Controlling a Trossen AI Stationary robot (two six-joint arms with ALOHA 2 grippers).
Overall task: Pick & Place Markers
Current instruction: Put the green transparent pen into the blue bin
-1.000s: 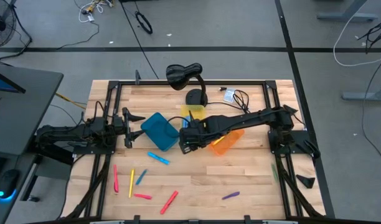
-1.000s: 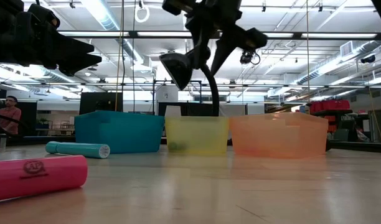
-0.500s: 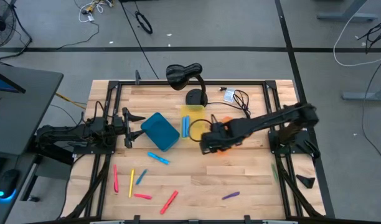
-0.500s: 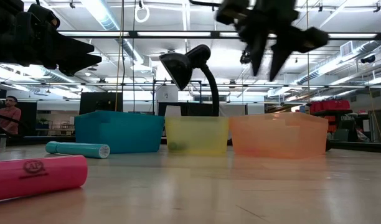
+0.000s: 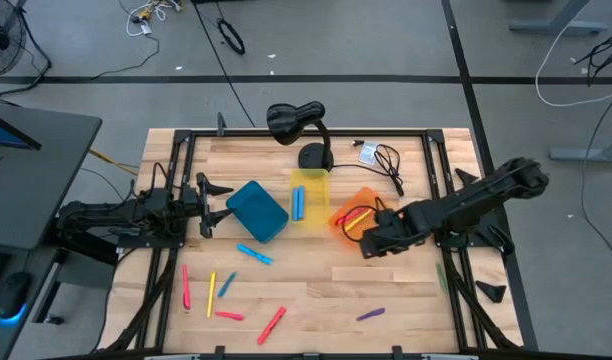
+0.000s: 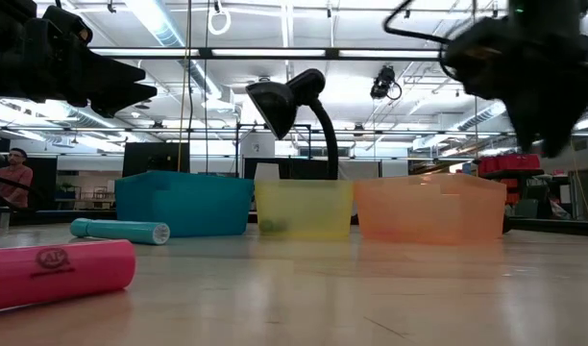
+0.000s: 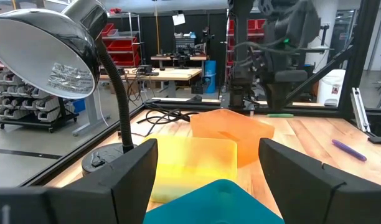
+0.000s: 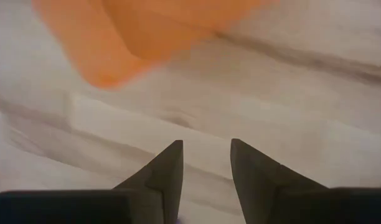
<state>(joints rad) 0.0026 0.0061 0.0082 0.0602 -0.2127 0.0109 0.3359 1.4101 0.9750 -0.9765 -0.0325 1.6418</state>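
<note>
Several markers lie flat on the table's near part: a blue one [image 5: 254, 254], red ones [image 5: 185, 287] [image 5: 271, 324], a yellow one [image 5: 212, 293] and a purple one [image 5: 370, 314]. Two blue markers lie in the yellow bin [image 5: 309, 180], and a red and yellow marker [image 5: 356, 217] in the orange bin [image 5: 372, 198]. My right gripper [image 5: 366, 243] [image 8: 206, 152] hovers open and empty over bare wood just near of the orange bin. My left gripper [image 5: 208, 195] [image 7: 206, 155] waits open at the table's left, facing the blue bin [image 5: 258, 210].
A black desk lamp [image 5: 294, 120] stands at the far edge behind the yellow bin, with cables [image 5: 381, 155] beside it. The three bins sit in a row mid-table. A green marker [image 5: 441, 275] lies by the right frame rail. In the low view a pink marker [image 6: 54, 269] lies closest.
My right gripper has swept toward the table's right, from between the blue and orange bins, past the orange bin's near side, to the bare wood beyond it. The arm no longer covers the yellow and orange bins, so the markers inside them show.
</note>
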